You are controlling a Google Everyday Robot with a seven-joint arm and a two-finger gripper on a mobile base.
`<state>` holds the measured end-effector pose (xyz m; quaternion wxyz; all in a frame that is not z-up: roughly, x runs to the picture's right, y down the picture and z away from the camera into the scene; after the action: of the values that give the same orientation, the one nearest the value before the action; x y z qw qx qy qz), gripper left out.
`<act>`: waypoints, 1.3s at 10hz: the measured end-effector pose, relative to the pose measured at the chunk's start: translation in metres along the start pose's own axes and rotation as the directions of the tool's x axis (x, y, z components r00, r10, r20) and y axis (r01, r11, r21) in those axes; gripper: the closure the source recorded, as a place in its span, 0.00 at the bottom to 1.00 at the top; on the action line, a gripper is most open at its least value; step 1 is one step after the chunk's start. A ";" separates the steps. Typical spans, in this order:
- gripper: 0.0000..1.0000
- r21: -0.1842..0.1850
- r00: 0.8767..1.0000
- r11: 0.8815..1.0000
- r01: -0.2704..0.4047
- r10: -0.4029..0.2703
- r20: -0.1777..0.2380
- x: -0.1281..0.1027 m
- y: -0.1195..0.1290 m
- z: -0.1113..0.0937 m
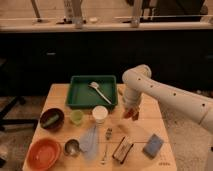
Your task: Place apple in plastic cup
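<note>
Camera view: a white arm (165,95) comes in from the right and bends down over the wooden surface (145,126). The gripper (131,113) hangs just right of the green tray's (93,78) front right corner and points downward. Its jaws are closed on the apple (131,115), a small orange-red blob at the gripper tip that looks held just above the surface. The apple is round with no clear long axis, and which way its stem points cannot be told.

The plastic cup (76,117), light green and translucent, stands upright with its mouth up and its long axis vertical. It is left of the apple and well apart from it. The white cup (100,114) is between them, just beside the plastic cup and also upright.

The tray sits at the back of the surface with a pale utensil (99,91) lying diagonally inside it. A dark bowl (51,119) with something green in it is left of the plastic cup. At the front left are an orange bowl (43,152) and, just beside it, a metal cup (72,147). A pale bluish cloth-like piece (90,140) lies in front of the white cup. Right of that come a piece of cutlery (106,147), a small box (122,149) and a blue sponge (153,145).
</note>
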<state>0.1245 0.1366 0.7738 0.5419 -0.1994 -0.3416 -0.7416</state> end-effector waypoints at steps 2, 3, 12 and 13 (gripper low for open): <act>1.00 0.009 1.000 1.000 -0.015 0.015 -0.001 -0.004 0.004 0.002; 1.00 0.013 1.000 1.000 -0.024 0.024 -0.001 -0.008 0.011 0.003; 1.00 0.010 0.988 0.990 0.143 -0.143 -0.055 0.030 -0.064 -0.027; 1.00 0.009 0.985 0.986 0.166 -0.166 -0.054 0.035 -0.077 -0.028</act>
<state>0.0428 0.1064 0.7555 0.4884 -0.1468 -0.3473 -0.7869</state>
